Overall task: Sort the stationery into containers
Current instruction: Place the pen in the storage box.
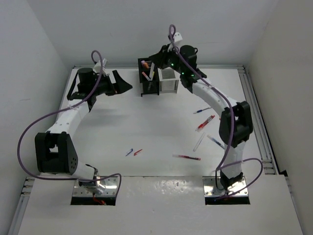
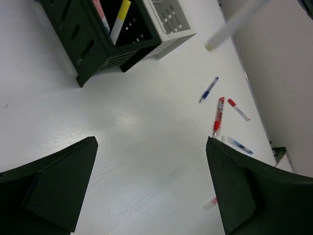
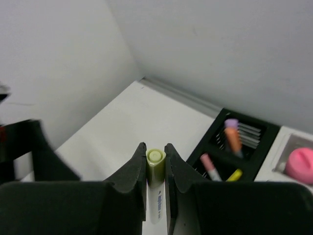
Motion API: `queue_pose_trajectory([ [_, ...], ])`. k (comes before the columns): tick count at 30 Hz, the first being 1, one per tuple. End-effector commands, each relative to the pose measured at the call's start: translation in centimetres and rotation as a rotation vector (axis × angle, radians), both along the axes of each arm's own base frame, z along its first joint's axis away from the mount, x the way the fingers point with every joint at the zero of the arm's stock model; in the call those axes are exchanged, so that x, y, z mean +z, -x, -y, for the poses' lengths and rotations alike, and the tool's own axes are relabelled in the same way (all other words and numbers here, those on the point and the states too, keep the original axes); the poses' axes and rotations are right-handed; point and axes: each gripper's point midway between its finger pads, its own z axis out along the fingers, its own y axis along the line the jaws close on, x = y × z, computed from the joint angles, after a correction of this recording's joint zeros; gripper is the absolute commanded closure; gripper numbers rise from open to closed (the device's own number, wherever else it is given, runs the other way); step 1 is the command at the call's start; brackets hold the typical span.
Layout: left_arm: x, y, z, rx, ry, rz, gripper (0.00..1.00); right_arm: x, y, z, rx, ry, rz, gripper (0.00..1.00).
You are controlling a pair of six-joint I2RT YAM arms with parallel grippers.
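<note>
A white marker with a yellow-green cap (image 3: 155, 159) is clenched in the right arm's jaws over the black holder (image 1: 148, 84), which is joined to the white holder (image 1: 168, 81) at the desk's (image 1: 122, 122) far edge. The left arm's jaws hang released and empty to the holders' left. Loose pens (image 1: 205, 123) lie scattered across the desk's right side.

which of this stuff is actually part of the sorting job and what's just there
Job: black holder, white holder, loose pens, marker in right gripper.
Not job: purple cables, base plates.
</note>
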Motion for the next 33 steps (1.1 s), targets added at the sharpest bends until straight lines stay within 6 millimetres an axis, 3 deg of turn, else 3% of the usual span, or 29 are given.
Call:
queue_pose_trajectory([
  [1,1.5,-0.2,-1.2,0.026,-0.096,0.091,0.00,1.1,-4.3,-0.5,-0.155,0.067,0.255,1.00],
  [2,1.3,0.0,-1.3,0.028,-0.102,0.092,0.00,2.1,-4.8,-1.1,-0.161,0.057,0.319,1.00],
  [7,-0.1,0.4,-2.3,0.038,-0.119,0.065,0.00,-0.3,-8.0,-2.0,-0.230,0.090,0.390,1.00],
  [8,-0.5,0.3,-3.3,0.062,-0.120,0.055,0.00,-1.9,-8.7,-1.9,-0.249,0.099,0.371,1.00],
  [15,-1.1,0.3,-4.2,0.075,-0.122,0.048,0.00,-5.3,-10.1,-1.3,-0.306,0.139,0.380,1.00],
  [16,-1.2,0.4,-4.0,0.066,-0.117,0.045,0.00,-6.8,-9.9,-1.4,-0.298,0.156,0.356,0.93],
  [17,-1.4,0.4,-3.9,0.057,-0.117,0.042,0.00,-7.1,-9.7,-1.3,-0.297,0.161,0.350,0.82],
  [18,-1.5,0.5,-3.6,0.040,-0.126,0.049,0.00,-6.4,-9.2,-1.2,-0.289,0.158,0.355,0.59],
  [20,-2.0,0.8,-2.7,0.009,-0.158,0.039,0.00,-6.5,-8.5,-0.6,-0.273,0.167,0.332,0.44],
  [21,-2.4,1.0,-1.6,-0.027,-0.210,0.054,0.00,-4.4,-7.7,-0.3,-0.267,0.140,0.334,0.40],
  [22,-3.2,1.0,-1.8,-0.001,-0.262,0.035,0.00,-5.1,-7.4,0.6,-0.269,0.154,0.285,0.39],
  [23,-3.5,1.5,-0.4,-0.039,-0.300,0.052,0.00,-4.4,-7.0,1.2,-0.271,0.147,0.265,0.39],
  [24,-3.8,1.5,-0.2,-0.031,-0.334,0.058,0.00,-1.4,-5.9,1.9,-0.256,0.112,0.270,0.42],
  [25,-3.9,1.8,0.2,-0.039,-0.352,0.067,0.00,-2.4,-5.5,3.3,-0.251,0.143,0.208,0.44],
  [26,-4.3,2.5,1.5,-0.076,-0.367,0.076,0.00,-2.0,-4.8,4.1,-0.239,0.152,0.186,0.47],
  [27,-4.4,2.8,2.1,-0.100,-0.393,0.096,0.00,-1.7,-3.6,6.5,-0.235,0.190,0.139,0.49],
  [28,-4.5,3.2,2.8,-0.133,-0.402,0.104,0.01,-1.7,-2.3,6.9,-0.170,0.216,0.124,0.53],
  [30,-4.4,5.6,5.9,-0.341,-0.390,0.167,0.04,-2.4,-0.3,9.2,-0.106,0.312,0.088,0.57],
  [31,-4.9,6.6,6.7,-0.440,-0.403,0.192,0.07,-3.1,2.1,11.5,-0.058,0.352,0.010,0.60],
  [33,-5.5,8.7,9.3,-0.590,-0.408,0.230,0.16,-4.4,4.3,14.0,-0.018,0.430,-0.036,0.61],
])
